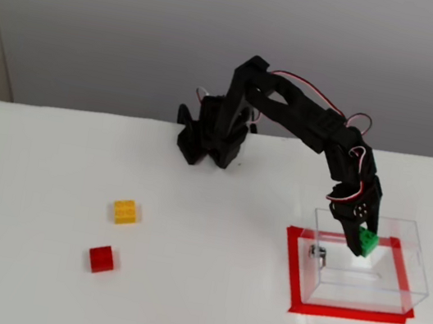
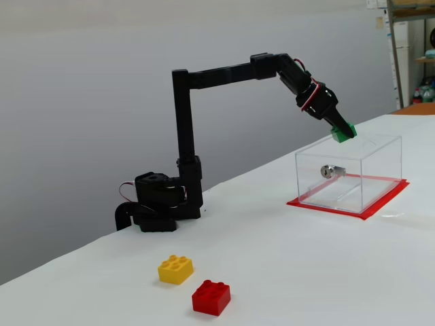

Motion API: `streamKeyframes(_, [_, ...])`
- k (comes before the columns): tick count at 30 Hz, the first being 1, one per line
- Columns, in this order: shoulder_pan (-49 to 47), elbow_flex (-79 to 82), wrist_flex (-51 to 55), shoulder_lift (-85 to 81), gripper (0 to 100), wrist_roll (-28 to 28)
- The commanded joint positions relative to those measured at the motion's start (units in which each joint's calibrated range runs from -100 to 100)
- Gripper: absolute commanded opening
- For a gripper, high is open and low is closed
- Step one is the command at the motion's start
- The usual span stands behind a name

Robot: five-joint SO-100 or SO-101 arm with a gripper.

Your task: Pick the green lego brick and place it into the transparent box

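Observation:
My gripper (image 1: 362,243) (image 2: 343,130) is shut on the green lego brick (image 1: 367,241) (image 2: 344,131). The arm reaches far out from its base, and the brick hangs over the open top of the transparent box (image 1: 413,255) (image 2: 380,170), just above rim height in the side fixed view. The box stands on a red taped rectangle (image 1: 293,266) (image 2: 353,209) and has a small metal fitting (image 1: 314,252) (image 2: 328,171) on its near wall.
A yellow brick (image 1: 126,212) (image 2: 176,269) and a red brick (image 1: 102,258) (image 2: 211,297) lie on the white table well left of the box. The arm's base (image 1: 208,136) (image 2: 158,202) sits at the table's back edge.

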Motion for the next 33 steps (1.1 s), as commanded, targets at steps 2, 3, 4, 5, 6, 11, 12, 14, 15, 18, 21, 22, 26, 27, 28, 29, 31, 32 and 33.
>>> streamKeyframes(2, [-0.12, -3.09, -0.30, -0.33, 13, 0.28])
streamKeyframes(3, [-0.12, -3.09, -0.38, -0.41, 13, 0.28])
streamKeyframes(4, [-0.12, -3.09, -0.47, -0.41, 13, 0.28])
streamKeyframes(5, [-0.20, -3.09, -0.47, -0.41, 13, 0.28])
streamKeyframes(6, [-0.27, -3.09, -0.47, -0.41, 13, 0.28])
streamKeyframes(11, [-0.64, -3.09, -0.56, -0.41, 13, 0.28])
streamKeyframes(12, [-0.64, -3.09, -0.56, -0.41, 13, 0.22])
streamKeyframes(14, [-0.64, -3.09, -0.56, -0.41, 13, -0.14])
streamKeyframes(15, [-0.64, -3.09, -0.56, -0.41, 13, -0.14])
streamKeyframes(18, [-0.72, -3.09, -0.56, -0.41, 13, -0.14])
streamKeyframes(21, [-0.72, -3.09, -0.56, -0.33, 13, -0.19])
streamKeyframes(22, [-0.72, -3.09, -0.56, -0.33, 13, -0.19])
streamKeyframes(26, [-0.72, -3.09, -0.56, -0.41, 21, -0.25])
streamKeyframes(27, [-0.72, -3.09, -0.56, -0.41, 24, -0.25])
streamKeyframes(28, [-0.72, -3.09, -0.56, -0.41, 27, -0.25])
streamKeyframes(29, [-0.72, -3.09, -0.56, -0.41, 29, -0.25])
streamKeyframes(31, [-0.72, -3.09, -0.56, -0.41, 31, -0.25])
streamKeyframes(32, [-0.79, -3.09, -0.56, -0.41, 32, -0.25])
streamKeyframes(33, [-0.86, -3.09, -0.56, -0.41, 31, -0.25])
